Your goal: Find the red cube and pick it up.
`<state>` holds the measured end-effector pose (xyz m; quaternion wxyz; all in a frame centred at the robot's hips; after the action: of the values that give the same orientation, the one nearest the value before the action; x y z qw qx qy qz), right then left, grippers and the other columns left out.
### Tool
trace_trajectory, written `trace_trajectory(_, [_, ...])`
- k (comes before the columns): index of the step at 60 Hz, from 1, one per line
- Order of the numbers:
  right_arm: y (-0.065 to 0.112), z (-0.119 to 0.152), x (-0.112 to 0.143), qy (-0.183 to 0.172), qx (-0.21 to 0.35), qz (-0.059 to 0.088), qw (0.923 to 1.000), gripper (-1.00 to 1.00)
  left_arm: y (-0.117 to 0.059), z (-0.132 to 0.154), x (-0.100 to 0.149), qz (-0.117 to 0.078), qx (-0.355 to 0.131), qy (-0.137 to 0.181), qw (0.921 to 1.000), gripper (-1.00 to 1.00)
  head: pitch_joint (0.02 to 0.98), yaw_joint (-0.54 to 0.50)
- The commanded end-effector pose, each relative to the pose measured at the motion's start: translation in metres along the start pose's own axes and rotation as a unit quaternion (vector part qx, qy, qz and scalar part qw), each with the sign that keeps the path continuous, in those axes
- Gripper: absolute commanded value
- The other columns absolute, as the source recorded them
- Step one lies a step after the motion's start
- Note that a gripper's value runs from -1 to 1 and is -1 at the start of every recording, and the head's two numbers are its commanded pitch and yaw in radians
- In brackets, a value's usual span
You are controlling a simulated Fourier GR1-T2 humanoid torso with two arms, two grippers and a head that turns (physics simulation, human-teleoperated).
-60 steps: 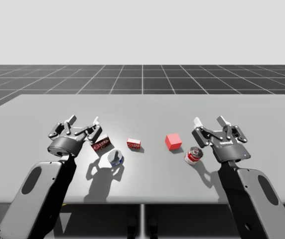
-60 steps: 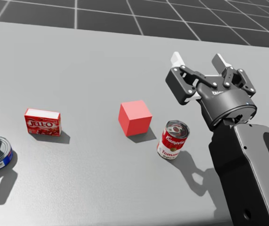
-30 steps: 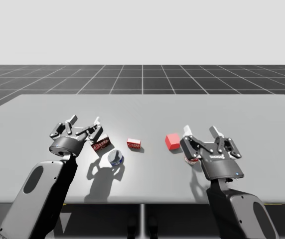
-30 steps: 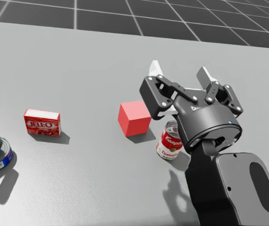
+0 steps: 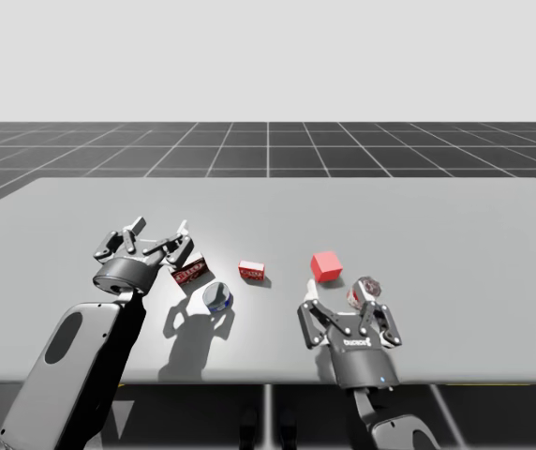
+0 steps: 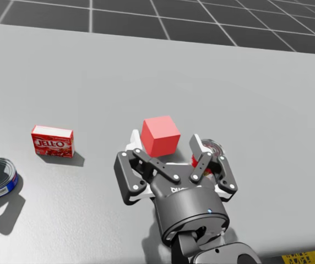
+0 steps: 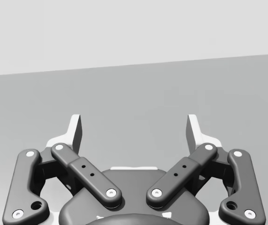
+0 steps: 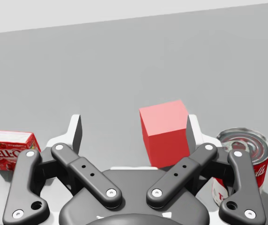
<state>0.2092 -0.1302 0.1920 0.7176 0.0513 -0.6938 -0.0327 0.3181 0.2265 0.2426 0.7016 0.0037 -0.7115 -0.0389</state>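
Right wrist view: the cube (image 8: 164,133) stands on the table (image 8: 124,70), ahead of the right gripper (image 8: 134,131) and off-centre toward the finger on the can's side. It is not yet between the fingers, which are spread wide with nothing held.

High view: the cube (image 5: 326,265) has not shifted over the last second. The right gripper (image 5: 339,292) has swung from beyond the can (image 5: 366,286) round to the table's near edge, and now faces the cube from the near side. The can, just beside the cube, lies close to one finger.

Head view: the gripper (image 6: 166,151) sits just short of the cube (image 6: 160,135), with the can (image 6: 212,148) partly hidden behind one finger (image 6: 196,147).

Judgement: the approach line is now set. What remains is a small sideways correction, an advance to bracket the cube, closing and lifting. The likely hazard is the outer finger knocking the can.

The left gripper (image 5: 158,227), also wide open, has stayed over the table well apart from the cube.
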Motion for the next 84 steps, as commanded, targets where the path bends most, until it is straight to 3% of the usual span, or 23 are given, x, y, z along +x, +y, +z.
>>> trace_trajectory(1, [0.005,0.002,-0.03,0.033,-0.014,0.007,0.9993,-1.0,0.0,0.001,0.0,-0.001,0.0,0.0,1.0,-1.0,0.781,-0.25])
trace_trajectory(14, [-0.002,-0.014,-0.051,0.063,-0.043,0.038,0.9964,-1.0,-0.001,0.002,0.0,-0.003,0.0,0.001,1.0,-1.0,0.785,-0.24])
trace_trajectory(24, [-0.007,-0.03,-0.053,0.073,-0.058,0.056,0.994,-1.0,-0.001,0.002,0.001,-0.002,0.0,0.001,1.0,-1.0,0.787,-0.24])
trace_trajectory(54, [-0.017,-0.074,-0.054,0.107,-0.078,0.082,0.9878,-1.0,-0.002,0.005,0.002,-0.002,0.004,0.0,1.0,-1.0,0.789,-0.23])
trace_trajectory(84, [-0.027,-0.111,-0.062,0.145,-0.09,0.089,0.9813,-1.0,-0.003,0.007,0.002,-0.002,0.004,0.001,1.0,-1.0,0.79,-0.22])
